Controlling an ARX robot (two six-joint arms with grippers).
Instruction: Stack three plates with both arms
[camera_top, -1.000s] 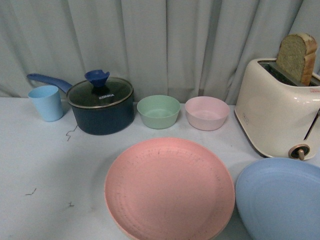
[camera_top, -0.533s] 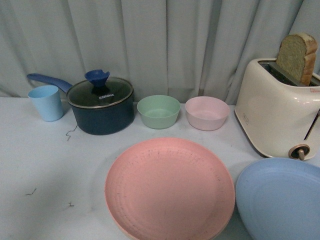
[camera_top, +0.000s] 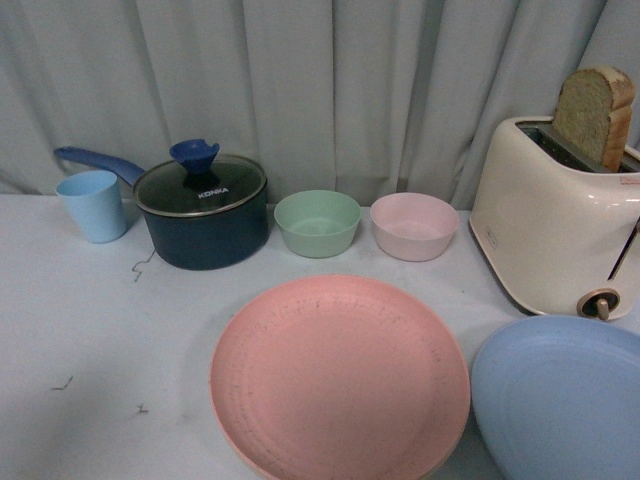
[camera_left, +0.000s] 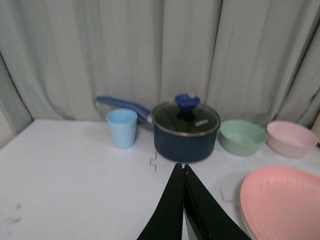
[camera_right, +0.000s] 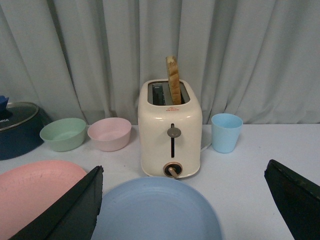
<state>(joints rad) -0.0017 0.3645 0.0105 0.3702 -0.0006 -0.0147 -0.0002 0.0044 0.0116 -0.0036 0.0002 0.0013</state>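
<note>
- The blue plate (camera_right: 155, 210) lies flat on the bench (camera_top: 90, 330) directly ahead of your right jaws, between their two black fingers (camera_right: 65, 210), which are spread wide with nothing held; your right arm is plainly the nearer one to it.
- The pink plate (camera_top: 340, 375) sits at mid-bench, just beside the blue plate on its left, with their rims close; I cannot tell whether they touch.
- Your left jaws are pressed together, fingers (camera_left: 172, 210) meeting at the tips and empty; the pink plate lies off to their inner side, toward mid-bench, not in line with them.
- A third, cream plate shows in no view; I cannot place it.
- Both plates are round, so there is no long axis to line up with; any stretch of rim should serve.
- They look matte, shallow and stiff, with faint concentric rings and a low upturned rim; lying flat, they probably offer only that thin edge to pinch.
- The cream toaster (camera_top: 555, 225) stands just behind the blue plate; I judge the far rim crowded and the near rim freer.
</note>
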